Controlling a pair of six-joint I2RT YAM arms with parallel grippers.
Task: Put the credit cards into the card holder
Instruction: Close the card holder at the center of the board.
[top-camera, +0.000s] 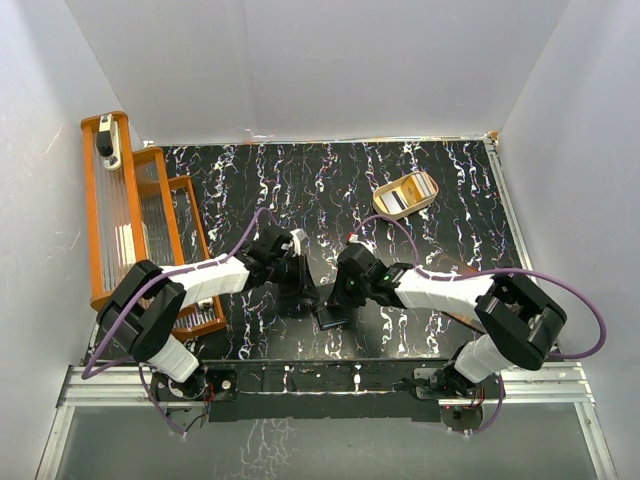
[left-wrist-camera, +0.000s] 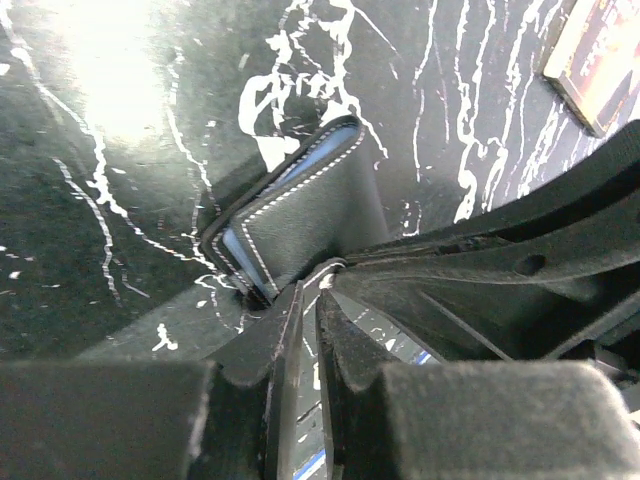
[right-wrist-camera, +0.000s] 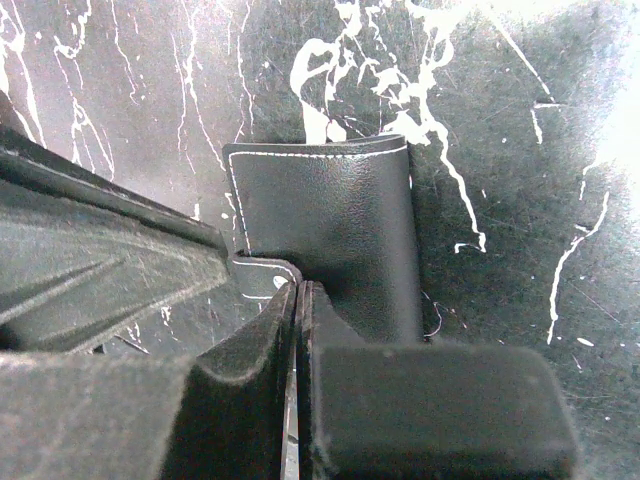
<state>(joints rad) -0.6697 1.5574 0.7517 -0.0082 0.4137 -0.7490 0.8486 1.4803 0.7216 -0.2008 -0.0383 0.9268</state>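
The card holder (top-camera: 333, 316) sits partly folded on the bench (top-camera: 330, 190) between the two arms, near the front edge and well apart from the tan tray (top-camera: 378, 200) where credit cards (top-camera: 405, 193) lie. The right pincer (right-wrist-camera: 298, 288) is pressed together on a stitched flap at its corner; the left pincer (left-wrist-camera: 308, 290) is all but pressed together, with a pale sliver in the slit that may or may not be a card. As I judge it, the right should hold that flap steady so the mouth stays spread; the left should square any card with the opening where blue shows and slide it along, not bear down, lest the holder tip or fold shut.
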